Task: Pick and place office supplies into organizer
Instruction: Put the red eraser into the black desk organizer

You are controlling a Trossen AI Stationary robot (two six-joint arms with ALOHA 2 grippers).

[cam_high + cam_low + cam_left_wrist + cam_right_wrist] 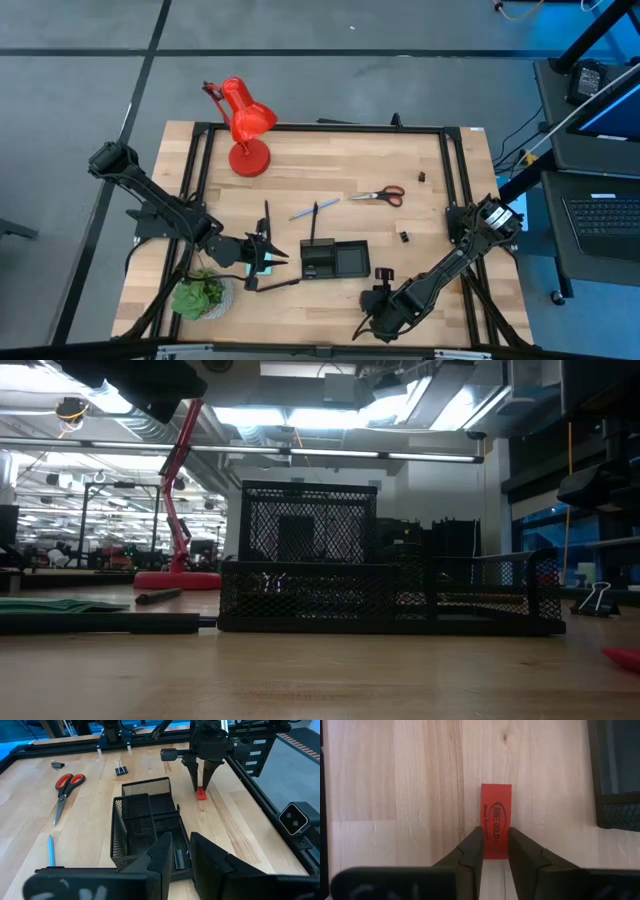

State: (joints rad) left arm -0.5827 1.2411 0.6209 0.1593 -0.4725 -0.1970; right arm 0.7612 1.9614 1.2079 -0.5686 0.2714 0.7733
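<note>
A red desk lamp (243, 126) stands on its round base near the far left corner of the pale wooden bench (330, 165); a small green potted plant (203, 296) sits at the near left corner; grey floor (320, 60) lies beyond.

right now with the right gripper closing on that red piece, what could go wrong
The right gripper pinches only one end of the red piece, which lies flat, so it may slip or pivot on lifting. The organizer stands close beside it; a swing could clip its mesh wall.
</note>
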